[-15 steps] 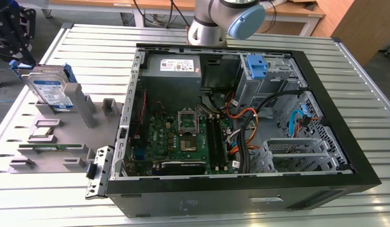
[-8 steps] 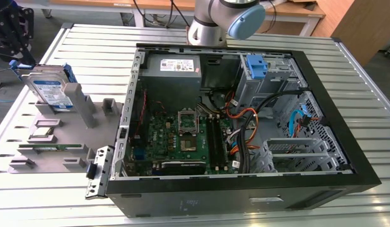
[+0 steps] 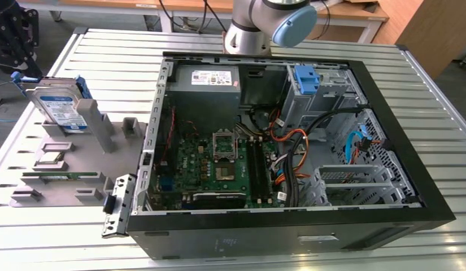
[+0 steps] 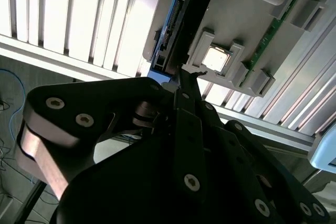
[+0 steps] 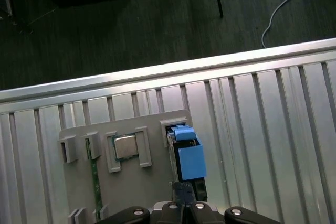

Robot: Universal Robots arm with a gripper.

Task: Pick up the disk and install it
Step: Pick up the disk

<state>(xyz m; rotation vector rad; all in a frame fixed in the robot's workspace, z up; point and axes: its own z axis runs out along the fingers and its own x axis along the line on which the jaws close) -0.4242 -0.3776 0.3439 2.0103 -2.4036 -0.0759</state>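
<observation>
Jaws are seen pinched together with nothing caught between them, and the gripper (image 5: pixel 184 203) is held right over the disk's (image 3: pixel 64 110) top edge. The disk is stood on edge in the grey holder (image 3: pixel 104 141) at the exterior view's left, just beside the open computer case (image 3: pixel 293 231), and hasn't been lifted out yet.

matt plastic tray (image 3: pixel 116 161), ribbed metal table (image 3: pixel 104 51), metal disk (image 3: pixel 63 110) in blue plastic
</observation>
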